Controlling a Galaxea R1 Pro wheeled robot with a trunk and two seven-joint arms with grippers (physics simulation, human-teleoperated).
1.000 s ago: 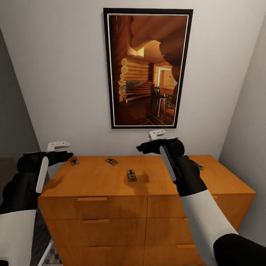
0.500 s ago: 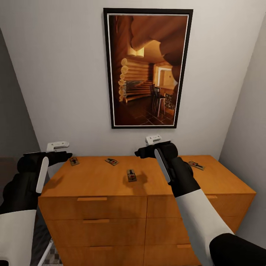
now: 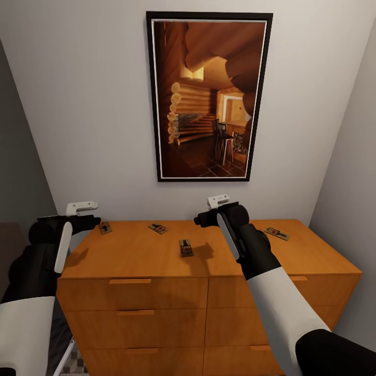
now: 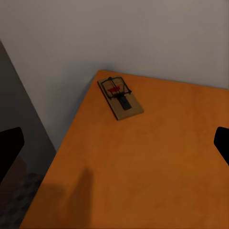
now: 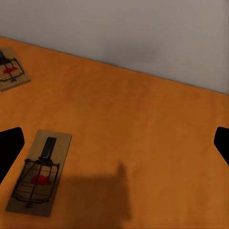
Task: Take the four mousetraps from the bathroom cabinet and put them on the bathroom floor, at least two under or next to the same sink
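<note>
1. the cabinet (image 3: 156, 261) stands against the white wall under a framed picture (image 3: 209, 96) of a log interior, drawers shut.
2. four mousetraps lie flat on its top, well apart: far-left trap (image 3: 105, 227) near the back left corner, second trap (image 3: 157, 228) by the back edge, middle trap (image 3: 185, 247) nearer the front, far-right trap (image 3: 277, 233) toward the right end.
3. left gripper (image 3: 93, 220) hovers just off the cabinet's left end, beside the far-left trap (image 4: 120, 98) — wrist cam shows fingers wide apart, holding nothing.
4. right gripper (image 3: 200, 219) hangs above the top, near the middle trap (image 5: 39, 172) — fingers spread wide, empty; its shadow falls on the wood.
</note>
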